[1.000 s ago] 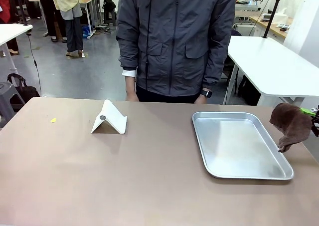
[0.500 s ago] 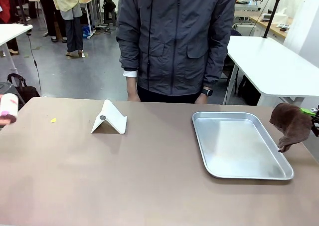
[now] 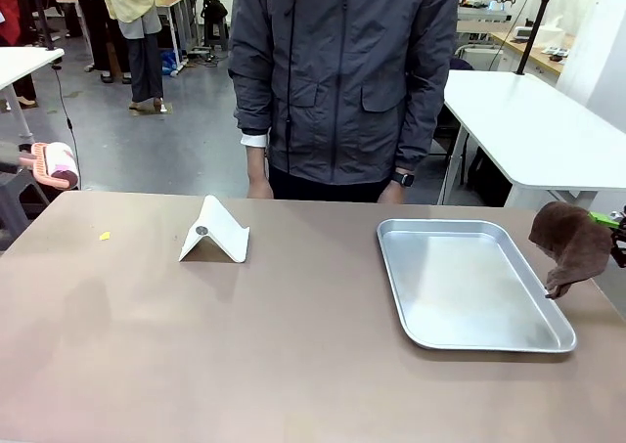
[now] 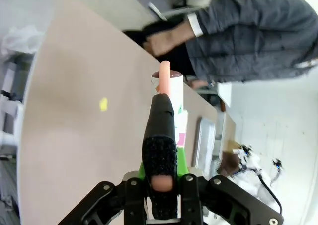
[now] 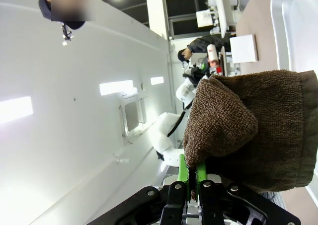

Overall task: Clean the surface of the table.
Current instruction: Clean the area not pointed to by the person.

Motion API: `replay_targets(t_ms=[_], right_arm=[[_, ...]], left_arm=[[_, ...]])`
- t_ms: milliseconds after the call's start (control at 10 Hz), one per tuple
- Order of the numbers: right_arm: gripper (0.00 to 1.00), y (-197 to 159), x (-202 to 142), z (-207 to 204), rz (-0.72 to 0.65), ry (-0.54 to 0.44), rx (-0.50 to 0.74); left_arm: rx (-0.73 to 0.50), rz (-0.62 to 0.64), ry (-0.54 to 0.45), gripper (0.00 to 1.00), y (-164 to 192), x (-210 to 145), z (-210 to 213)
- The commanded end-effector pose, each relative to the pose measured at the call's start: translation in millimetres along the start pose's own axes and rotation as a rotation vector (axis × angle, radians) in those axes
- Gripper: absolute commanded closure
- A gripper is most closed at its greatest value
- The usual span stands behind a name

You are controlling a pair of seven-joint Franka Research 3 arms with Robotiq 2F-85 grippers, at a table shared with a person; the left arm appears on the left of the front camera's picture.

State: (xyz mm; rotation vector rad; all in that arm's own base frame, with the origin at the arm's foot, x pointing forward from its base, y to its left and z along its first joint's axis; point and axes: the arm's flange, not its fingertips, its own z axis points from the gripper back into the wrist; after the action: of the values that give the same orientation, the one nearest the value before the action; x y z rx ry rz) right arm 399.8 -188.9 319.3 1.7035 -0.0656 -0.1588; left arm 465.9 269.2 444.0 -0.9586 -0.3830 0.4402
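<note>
The left gripper (image 4: 161, 180) clamped the rough black handle of a lint roller (image 4: 161, 120) at the left edge of the smooth, matte tan table (image 3: 293, 355), while the right gripper (image 5: 193, 178) pinched a nubby brown cloth (image 5: 248, 130) beside a shiny rectangular tray (image 3: 469, 282).

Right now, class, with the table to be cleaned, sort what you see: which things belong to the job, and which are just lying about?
For the job: the table; lint roller; brown cloth; yellow scrap, likely debris to remove.
Lying about: white folded stand; metal tray.
</note>
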Motion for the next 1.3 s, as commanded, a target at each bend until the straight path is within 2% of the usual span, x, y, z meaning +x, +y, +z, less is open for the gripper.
replay_targets(t_ms=[0,400,600,700,800,1200], right_arm=[[0.94,4,-1,-1,0.004,0.01,-0.005],[0.94,4,-1,-1,0.004,0.01,-0.005],[0.94,4,-1,-1,0.004,0.01,-0.005],[0.94,4,-1,-1,0.004,0.01,-0.005],[0.94,4,-1,-1,0.004,0.01,-0.005],[0.94,4,-1,-1,0.004,0.01,-0.005]], left_arm=[[0.076,0.01,0.011,0.77,6,24,-20],[0.179,-0.121,0.117,0.77,50,26,-39],[0.172,-0.143,0.114,0.77,69,13,-52],[0.206,-0.153,0.092,0.77,76,6,-59],[0.229,-0.153,0.068,0.77,82,1,-64],[0.243,-0.11,0.107,0.77,78,6,-82]])
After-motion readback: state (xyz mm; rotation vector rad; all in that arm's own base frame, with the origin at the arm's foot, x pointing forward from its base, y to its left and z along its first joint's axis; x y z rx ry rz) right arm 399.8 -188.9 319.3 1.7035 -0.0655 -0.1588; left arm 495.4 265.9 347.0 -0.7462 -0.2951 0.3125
